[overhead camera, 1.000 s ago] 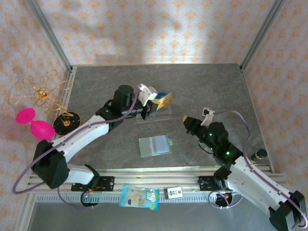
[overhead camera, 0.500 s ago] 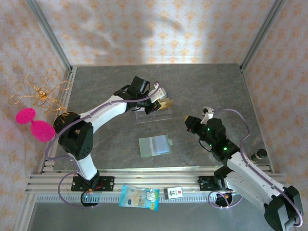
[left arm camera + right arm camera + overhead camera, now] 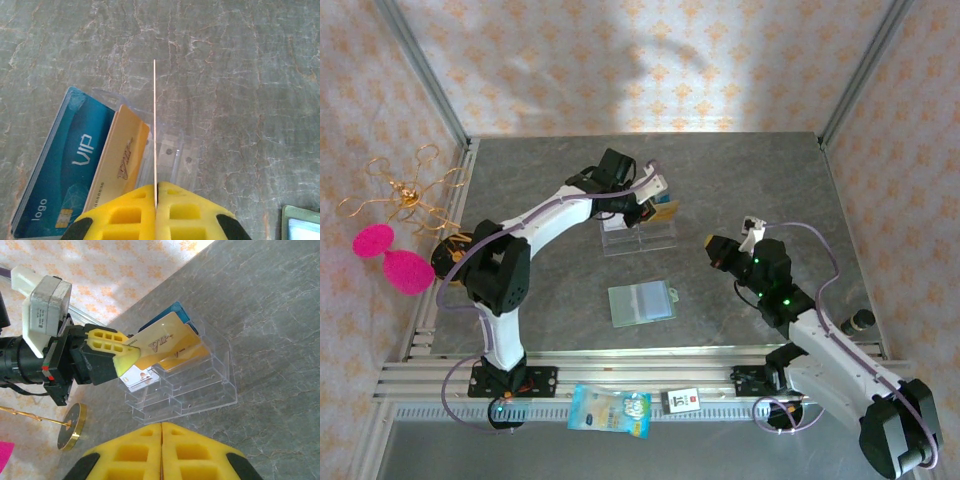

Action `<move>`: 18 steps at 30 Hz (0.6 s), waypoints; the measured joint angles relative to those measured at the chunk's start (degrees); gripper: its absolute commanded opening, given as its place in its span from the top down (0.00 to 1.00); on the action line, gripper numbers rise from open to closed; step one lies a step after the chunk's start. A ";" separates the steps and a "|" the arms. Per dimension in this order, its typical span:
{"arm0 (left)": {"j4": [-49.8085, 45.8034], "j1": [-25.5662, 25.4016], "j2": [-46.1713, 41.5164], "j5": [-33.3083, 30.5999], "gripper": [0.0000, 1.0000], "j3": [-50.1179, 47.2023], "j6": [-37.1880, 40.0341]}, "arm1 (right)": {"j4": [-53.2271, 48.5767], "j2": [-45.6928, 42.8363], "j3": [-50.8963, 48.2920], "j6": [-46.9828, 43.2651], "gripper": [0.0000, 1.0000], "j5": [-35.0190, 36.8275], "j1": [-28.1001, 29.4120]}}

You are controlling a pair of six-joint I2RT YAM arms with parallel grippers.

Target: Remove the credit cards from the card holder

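1. Your left gripper (image 3: pixel 127 359) pinches a gold credit card (image 3: pixel 161 341) above the clear rack (image 3: pixel 220 390), already part-filled.
2. Your right gripper (image 3: pixel 161 426) hangs closed, empty.
3. The card holder (image 3: pixel 642 302) lies mid-table; contents unclear.

At the left wrist the credit card (image 3: pixel 154 120) in the left claw (image 3: pixel 156 190) shows edge-on, face hidden, and the card holder (image 3: pixel 301 224) is cut by the corner. From the right wrist, the blue card (image 3: pixel 178 308) is mostly covered.

Green card holder (image 3: pixel 642 302) lies flat mid-table, a gold credit card (image 3: pixel 117 160) leans in the clear rack (image 3: pixel 172 152), a second card (image 3: pixel 154 115) is pinched edge-on!
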 measured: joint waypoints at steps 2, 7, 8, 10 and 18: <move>-0.57 0.00 0.02 -0.61 1.00 0.39 0.11 | 0.09 0.00 0.00 0.00 0.92 -0.22 0.00; -1.62 0.00 0.52 -1.90 1.00 1.55 0.96 | 0.33 0.00 0.00 -0.02 0.92 -0.63 0.00; -1.64 0.00 0.83 -2.12 1.00 1.73 1.07 | 0.37 0.00 0.00 -0.02 0.92 -0.66 0.00; -1.90 0.17 1.36 -2.32 1.00 1.90 1.09 | 0.37 0.00 0.00 -0.02 0.92 -0.81 0.00; -2.86 0.48 3.34 -3.41 1.00 3.45 1.07 | 0.37 -0.07 0.00 0.00 0.92 -1.25 -0.02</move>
